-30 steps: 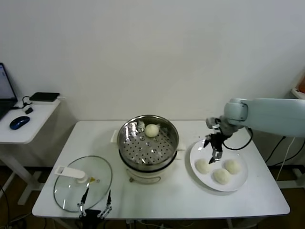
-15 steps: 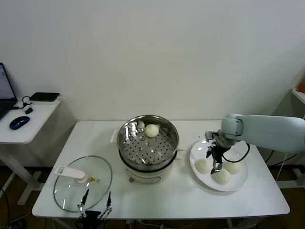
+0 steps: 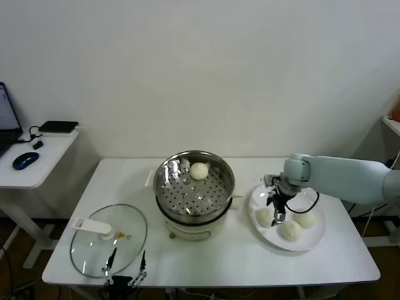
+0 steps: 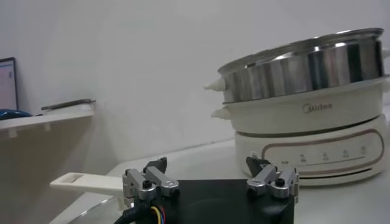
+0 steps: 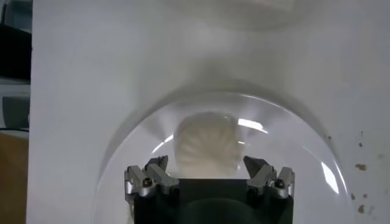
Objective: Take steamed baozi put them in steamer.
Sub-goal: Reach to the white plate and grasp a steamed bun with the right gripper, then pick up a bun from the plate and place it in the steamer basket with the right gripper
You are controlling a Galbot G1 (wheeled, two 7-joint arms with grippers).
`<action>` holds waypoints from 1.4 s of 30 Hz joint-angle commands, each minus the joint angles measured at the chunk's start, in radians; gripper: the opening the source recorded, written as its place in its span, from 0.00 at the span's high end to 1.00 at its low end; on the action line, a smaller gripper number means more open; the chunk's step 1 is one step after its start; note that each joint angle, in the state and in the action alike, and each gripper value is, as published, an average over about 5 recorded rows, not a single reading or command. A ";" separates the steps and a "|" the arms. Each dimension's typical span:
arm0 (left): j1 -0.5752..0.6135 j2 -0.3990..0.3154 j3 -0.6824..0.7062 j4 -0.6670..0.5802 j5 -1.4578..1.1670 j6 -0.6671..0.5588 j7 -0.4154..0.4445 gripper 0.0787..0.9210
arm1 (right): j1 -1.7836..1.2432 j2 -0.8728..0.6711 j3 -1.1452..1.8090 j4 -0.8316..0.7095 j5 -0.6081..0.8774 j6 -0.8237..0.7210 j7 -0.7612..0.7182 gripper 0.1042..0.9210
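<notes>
The steel steamer point(image 3: 187, 194) stands mid-table with one baozi point(image 3: 199, 170) on its perforated floor at the back. Three more baozi lie on a white plate point(image 3: 259, 197) to the right: a left one point(image 3: 264, 217), a front one point(image 3: 290, 230) and a right one point(image 3: 305, 218). My right gripper point(image 3: 277, 211) hangs low over the left bun. In the right wrist view the pleated bun point(image 5: 206, 146) sits between the open fingers of my right gripper point(image 5: 207, 165), which are apart from it. My left gripper point(image 3: 125, 265) stays parked at the table's front edge, open and holding nothing.
A glass lid point(image 3: 106, 240) with a white handle point(image 3: 92, 226) lies front left, just behind the left gripper. A side desk point(image 3: 37, 156) with a mouse stands far left. The steamer point(image 4: 311, 67) fills the right part of the left wrist view beyond the left gripper point(image 4: 207, 167).
My right gripper has come down and a little to the left, from above the plate's back edge to just over the left baozi. It stayed open. The left arm has not moved.
</notes>
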 commanded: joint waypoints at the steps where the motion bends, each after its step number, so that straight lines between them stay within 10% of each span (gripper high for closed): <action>1: 0.000 -0.049 -0.001 0.001 0.000 -0.001 0.000 0.12 | -0.036 0.008 0.034 -0.029 -0.020 0.003 0.005 0.12; 15: 0.006 -0.049 -0.006 -0.011 -0.001 -0.001 0.001 0.12 | 0.018 -0.007 0.021 0.009 -0.020 0.002 -0.017 0.41; 42: 0.026 -0.042 0.010 -0.047 0.006 -0.001 0.002 0.12 | 0.704 0.211 -0.079 0.253 0.462 -0.070 -0.169 0.42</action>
